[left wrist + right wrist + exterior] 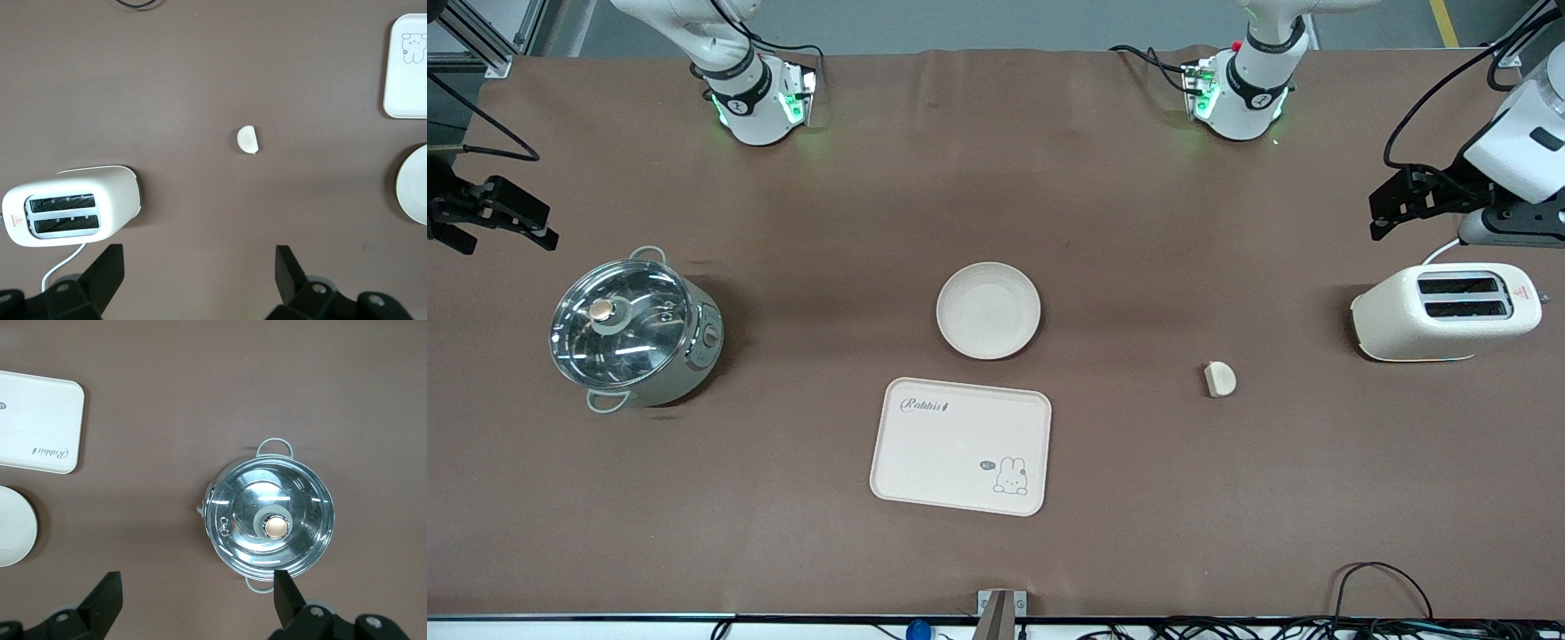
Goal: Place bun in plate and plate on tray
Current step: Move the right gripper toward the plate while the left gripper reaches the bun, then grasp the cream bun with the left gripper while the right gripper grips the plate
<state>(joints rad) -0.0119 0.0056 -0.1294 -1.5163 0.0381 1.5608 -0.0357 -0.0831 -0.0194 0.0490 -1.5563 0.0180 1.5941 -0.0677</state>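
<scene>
Both arms are waiting, left gripper [1392,206] and right gripper [511,218] spread empty; the left is needing to descend onto the bun [1219,379] below it for the plate [988,310].

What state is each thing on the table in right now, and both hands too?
bun: loose on the table, not on the plate
plate: empty, on the table, off the tray
tray: empty
pot: lid on
toaster: slots empty
left hand: open, holding nothing
right hand: open, holding nothing
</scene>
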